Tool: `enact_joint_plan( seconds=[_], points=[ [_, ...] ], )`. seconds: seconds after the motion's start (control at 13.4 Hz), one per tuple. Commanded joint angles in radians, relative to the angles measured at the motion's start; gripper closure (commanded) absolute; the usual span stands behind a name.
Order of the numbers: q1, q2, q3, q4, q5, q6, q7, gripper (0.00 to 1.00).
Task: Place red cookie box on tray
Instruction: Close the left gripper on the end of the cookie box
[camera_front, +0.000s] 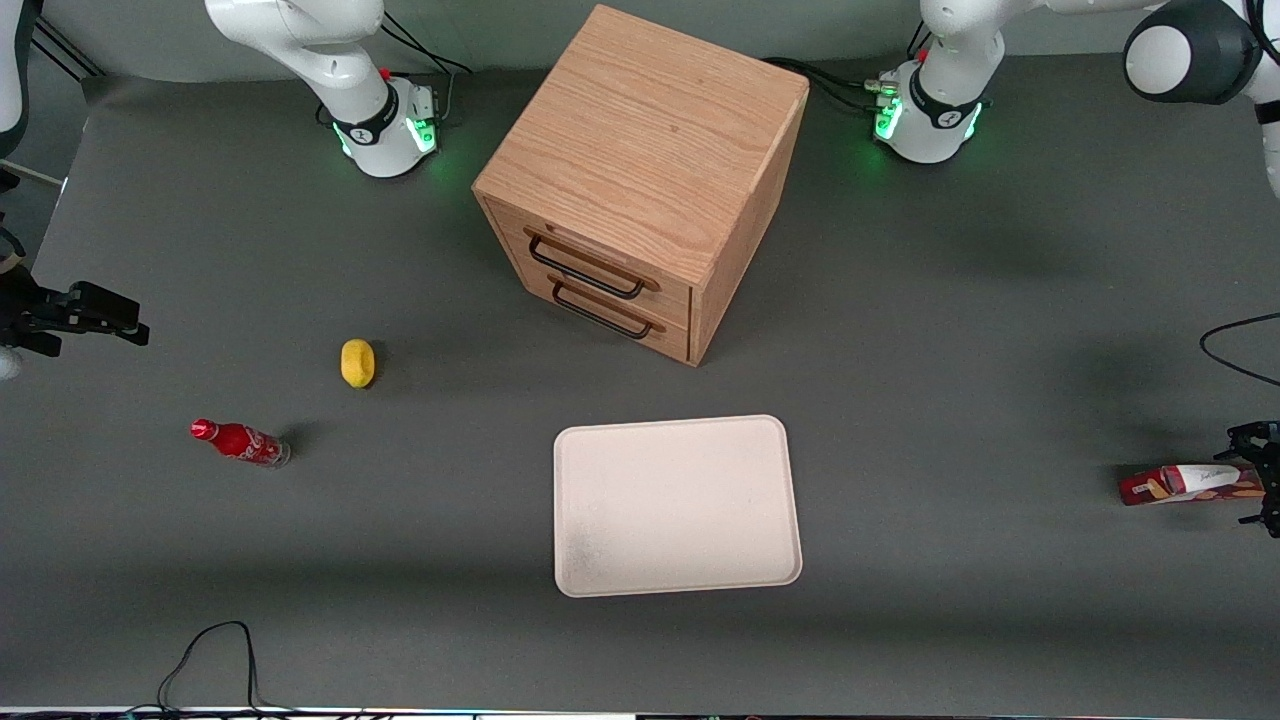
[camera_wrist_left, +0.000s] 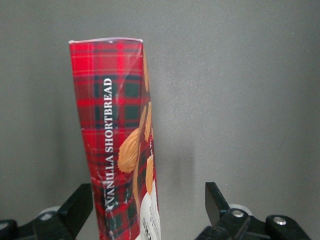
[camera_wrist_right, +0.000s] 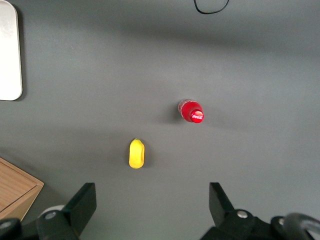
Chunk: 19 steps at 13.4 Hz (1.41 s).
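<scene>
Two small bystanders sit toward the parked arm's end of the table: a red cola bottle lying on its side, and a yellow object a little farther from the front camera. Neither has a part in the task, and both are well apart from everything else. Next comes the wooden drawer cabinet at mid-table with both drawers shut. The tray lies flat in front of it, nearer the camera, with nothing on it, so the target is ready to receive the box. Well apart from the tray, toward the working arm's end of the table, the red cookie box lies lengthwise on the grey table, one end aimed roughly at the tray. Its narrow plaid edge, printed VANILLA SHORTBREAD, faces up, which offers its slim width to a two-finger pinch. The gripper is low over the box's end that is farther from the tray. In the wrist view its fingers are spread apart on either side of the box and not clamped on it. One finger is just beside the plaid edge and the other stands off with bare table between, so the box sits off-centre in the gap. The pose suggests that the grasp is about to be made, and that the carry to the tray has not yet begun.
</scene>
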<state>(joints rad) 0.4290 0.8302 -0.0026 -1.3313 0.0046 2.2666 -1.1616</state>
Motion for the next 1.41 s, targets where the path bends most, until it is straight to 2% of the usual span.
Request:
enact_joint_plan(
  seconds=[0.0, 0.07, 0.15, 0.3, 0.37, 0.97, 1.34],
  points=[
    [-0.006, -0.003, 0.006, -0.014, -0.003, 0.021, -0.018, 0.00],
    [-0.004, -0.003, 0.006, -0.012, -0.003, 0.019, -0.014, 0.07],
    [-0.004, -0.005, 0.006, -0.011, -0.001, 0.019, -0.010, 0.28],
    [-0.006, -0.003, 0.006, -0.011, 0.000, 0.018, -0.012, 0.90],
    [-0.006, -0.003, 0.006, -0.009, 0.000, 0.014, -0.010, 1.00],
    [-0.006, -0.008, 0.006, 0.000, 0.008, -0.018, 0.008, 1.00],
    [-0.004, -0.017, 0.004, 0.148, 0.003, -0.258, 0.060, 1.00]
  ],
)
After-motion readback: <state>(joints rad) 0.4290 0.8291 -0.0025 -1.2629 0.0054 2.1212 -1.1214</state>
